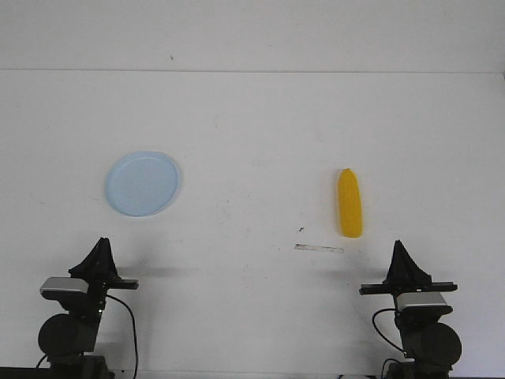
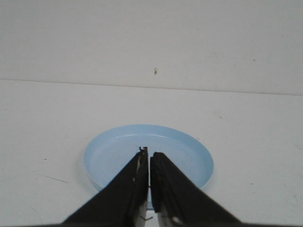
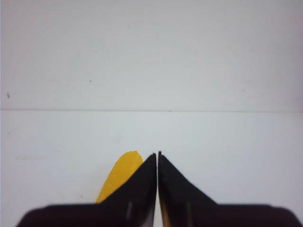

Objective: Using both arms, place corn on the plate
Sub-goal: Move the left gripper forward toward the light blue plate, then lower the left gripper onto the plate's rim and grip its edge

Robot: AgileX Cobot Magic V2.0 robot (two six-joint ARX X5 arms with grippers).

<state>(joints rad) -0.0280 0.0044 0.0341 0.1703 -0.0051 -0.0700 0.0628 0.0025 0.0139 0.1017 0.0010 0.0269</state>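
The yellow corn point(image 1: 350, 203) lies on the white table right of centre, its tapered end pointing away from me. The pale blue plate point(image 1: 143, 183) lies flat on the left and holds nothing. My left gripper point(image 1: 102, 245) is shut and empty, near the front edge, short of the plate point(image 2: 109, 156); in the left wrist view its tips point(image 2: 149, 152) point at the plate. My right gripper point(image 1: 398, 246) is shut and empty, near the front edge, to the right of and nearer than the corn. The right wrist view shows the corn point(image 3: 120, 177) partly hidden behind the fingers.
A thin pale strip point(image 1: 319, 249) and a small dark speck point(image 1: 301, 230) lie on the table to the left of the corn's near end. The table's far edge meets a white wall point(image 1: 252, 35).
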